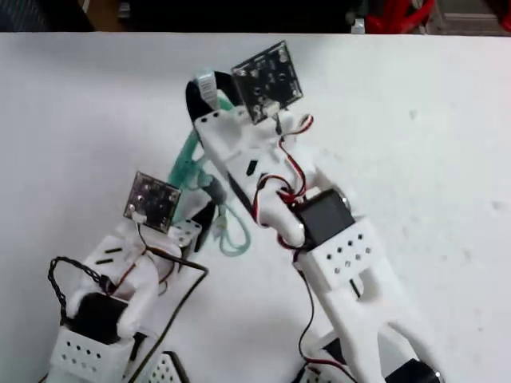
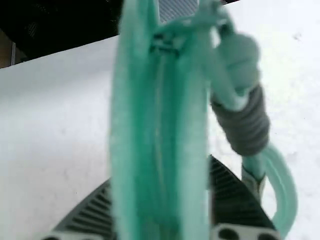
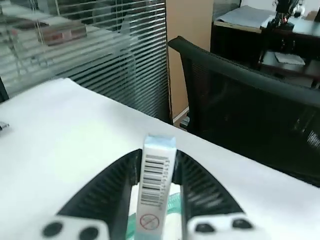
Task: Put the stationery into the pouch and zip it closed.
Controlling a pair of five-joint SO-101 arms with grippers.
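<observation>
**Holding state.** The left gripper [image 2: 160,172] is closed on the near end of the mint-green pouch [image 2: 150,125], one dark jaw on each face. The right gripper [image 3: 157,152] is closed on a small white barcoded stationery piece [image 3: 154,190] with a pale blue top, which stands up out of the jaws.

**Governing relation.** In the high view, the pouch [image 1: 189,155] runs lengthwise away from the left gripper [image 1: 209,219] towards the right gripper [image 1: 209,100]. The stationery piece [image 1: 206,82] sits at the far end of the pouch, and its long axis lies roughly in line with the pouch's. The right arm is the one placed to insert it. The likely next step is to lower the piece into the pouch mouth while the left arm steadies the pouch.

**View differences.**
- The left wrist view shows the pouch edge-on, with the zip line facing the camera. A looped cord with a grey binding [image 2: 245,125] hangs beside it. Whether the zip is open cannot be told.
- The right wrist view shows a strip of mint green below the jaws, which suggests the pouch lies just beneath.
- The high view shows how the two arms stand to each other over the white table [image 1: 415,159].
</observation>
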